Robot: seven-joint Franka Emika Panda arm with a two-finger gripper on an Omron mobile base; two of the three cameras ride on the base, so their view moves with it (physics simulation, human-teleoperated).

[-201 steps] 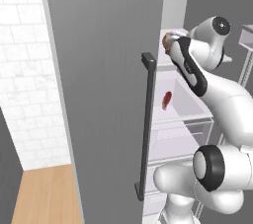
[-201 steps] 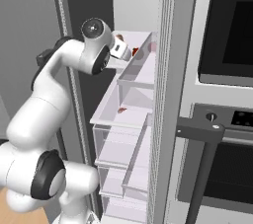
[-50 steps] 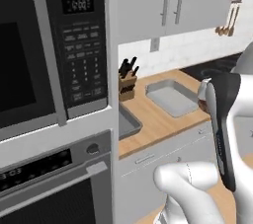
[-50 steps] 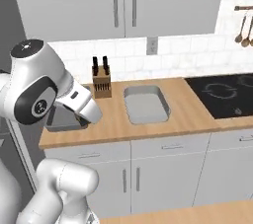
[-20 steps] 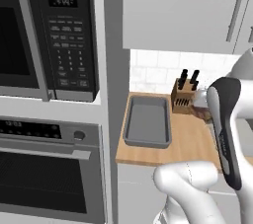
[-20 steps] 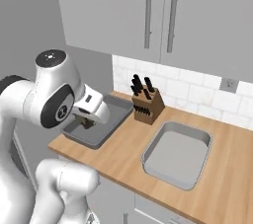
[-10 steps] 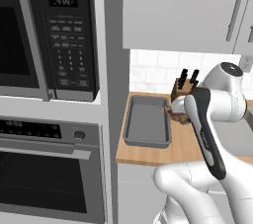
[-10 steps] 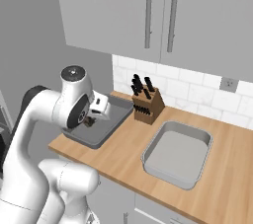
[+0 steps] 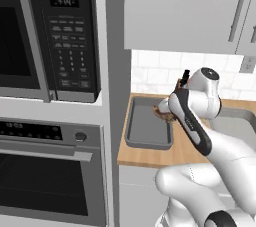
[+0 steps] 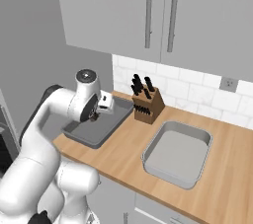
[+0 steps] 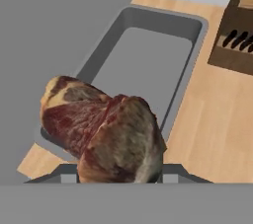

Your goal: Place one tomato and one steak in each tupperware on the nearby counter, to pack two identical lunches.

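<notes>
Hand view shows the gripper [image 11: 120, 178] pinching a steak [image 11: 101, 130] above the tupperware [image 11: 190, 77].

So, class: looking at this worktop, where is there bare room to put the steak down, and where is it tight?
The steak hangs in the pincer above the near tupperware, whose floor is bare. The second tupperware is bare too, as is the counter between them. It is tight by the knife block beside the first tray's far corner.

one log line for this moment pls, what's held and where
pincer: shut on steak | position: over left tupperware, by knife block | left tupperware: nothing in it | right tupperware: nothing in it
</notes>
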